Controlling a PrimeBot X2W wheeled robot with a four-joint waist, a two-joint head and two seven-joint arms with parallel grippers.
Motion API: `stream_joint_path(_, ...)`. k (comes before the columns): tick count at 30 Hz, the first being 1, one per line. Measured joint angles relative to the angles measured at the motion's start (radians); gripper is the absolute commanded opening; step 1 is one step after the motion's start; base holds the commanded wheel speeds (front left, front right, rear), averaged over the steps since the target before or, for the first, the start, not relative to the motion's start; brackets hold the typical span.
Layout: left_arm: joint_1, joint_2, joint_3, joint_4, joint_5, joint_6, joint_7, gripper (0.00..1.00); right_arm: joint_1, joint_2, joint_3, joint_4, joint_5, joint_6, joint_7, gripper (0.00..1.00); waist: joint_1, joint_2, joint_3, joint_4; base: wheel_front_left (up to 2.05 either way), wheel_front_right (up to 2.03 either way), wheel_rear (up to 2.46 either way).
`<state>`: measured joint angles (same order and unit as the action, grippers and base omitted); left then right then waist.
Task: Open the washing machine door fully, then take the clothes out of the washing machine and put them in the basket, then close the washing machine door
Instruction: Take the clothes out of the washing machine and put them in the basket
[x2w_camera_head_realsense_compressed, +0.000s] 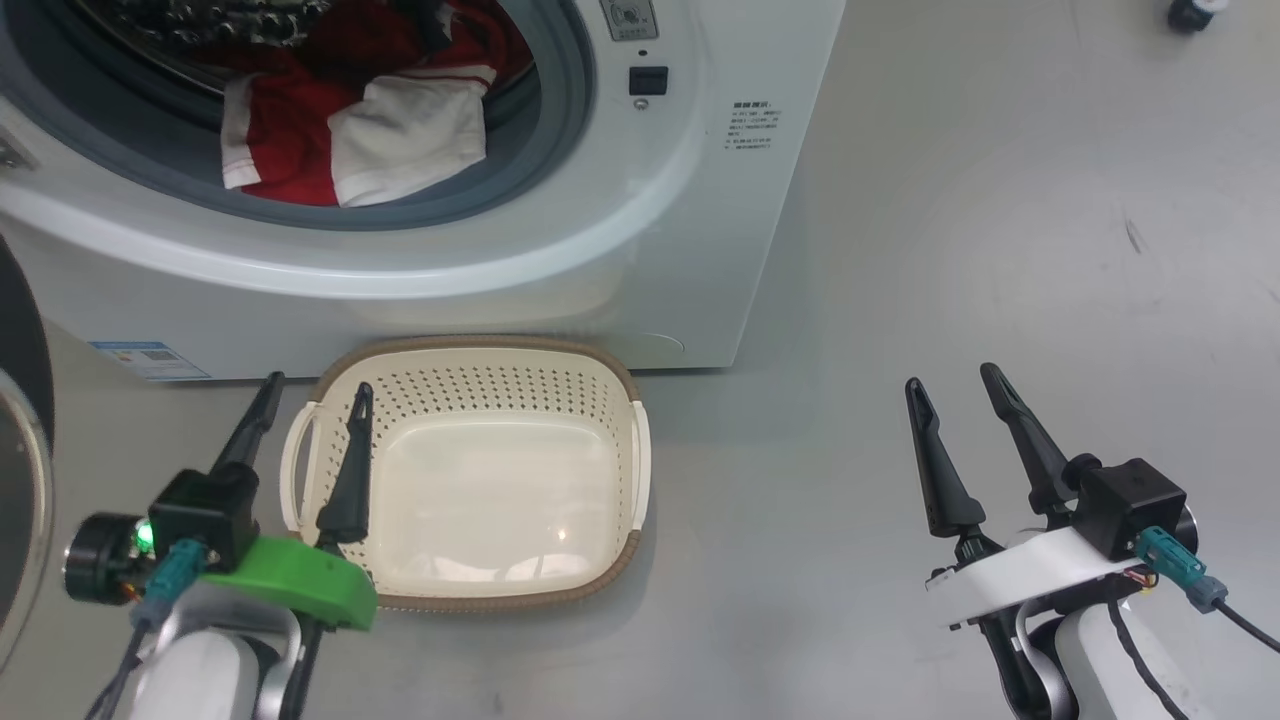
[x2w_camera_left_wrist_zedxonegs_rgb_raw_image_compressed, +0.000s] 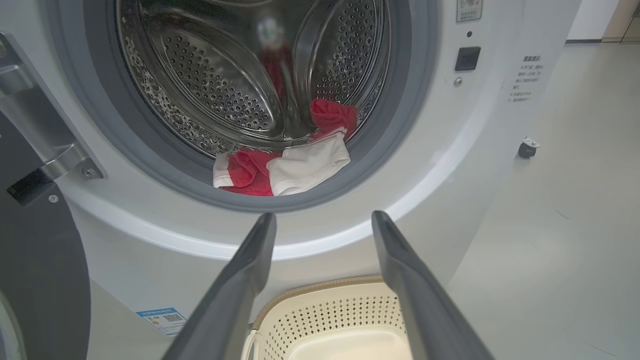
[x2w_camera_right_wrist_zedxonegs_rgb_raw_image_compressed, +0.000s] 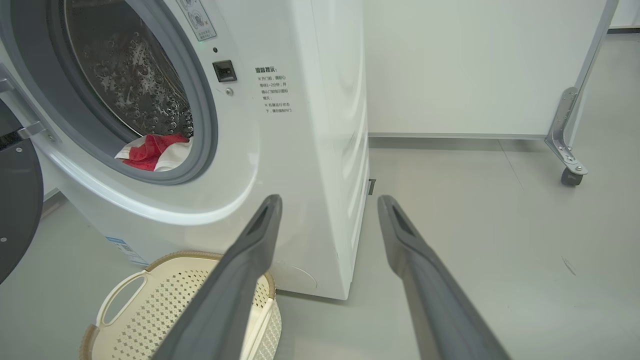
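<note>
**Grey floor, machine and basket on it**

Smooth pale grey floor (x2w_camera_head_realsense_compressed: 1000, 250), glossy, with a few faint dark scuffs to the right. Bearing the white washing machine (x2w_camera_head_realsense_compressed: 700, 200) at the back left. Just before its base, upright, the cream basket (x2w_camera_head_realsense_compressed: 500, 390). Well off to the right, a black caster (x2w_camera_right_wrist_zedxonegs_rgb_raw_image_compressed: 571, 176) under a white partition (x2w_camera_right_wrist_zedxonegs_rgb_raw_image_compressed: 450, 65).

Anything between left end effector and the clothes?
Left wrist view: open air, then the white front lip of the washing machine and its grey rubber ring; the clothes lie at that ring. The basket sits below the left end effector.
</note>
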<state>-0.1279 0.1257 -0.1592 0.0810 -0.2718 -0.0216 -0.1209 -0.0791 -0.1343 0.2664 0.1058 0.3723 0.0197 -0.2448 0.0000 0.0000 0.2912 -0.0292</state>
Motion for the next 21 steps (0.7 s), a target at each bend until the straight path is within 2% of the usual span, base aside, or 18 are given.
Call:
stream_joint_path(13,-0.273,0.131,0.095,0.077,0.043,0.044,0.178,1.00,-0.075,0.017,-0.007,-0.013,-0.006,0.010,-0.005,1.00,0.0000,0.0000,0.142,-0.096,0.00,0.00,0.00)
stream_joint_path(21,-0.429,0.205,0.124,0.142,0.073,0.057,0.281,1.00,-0.113,0.040,-0.007,-0.018,-0.005,0.023,-0.008,1.00,0.0000,0.0000,0.219,-0.162,0.00,0.00,0.00)
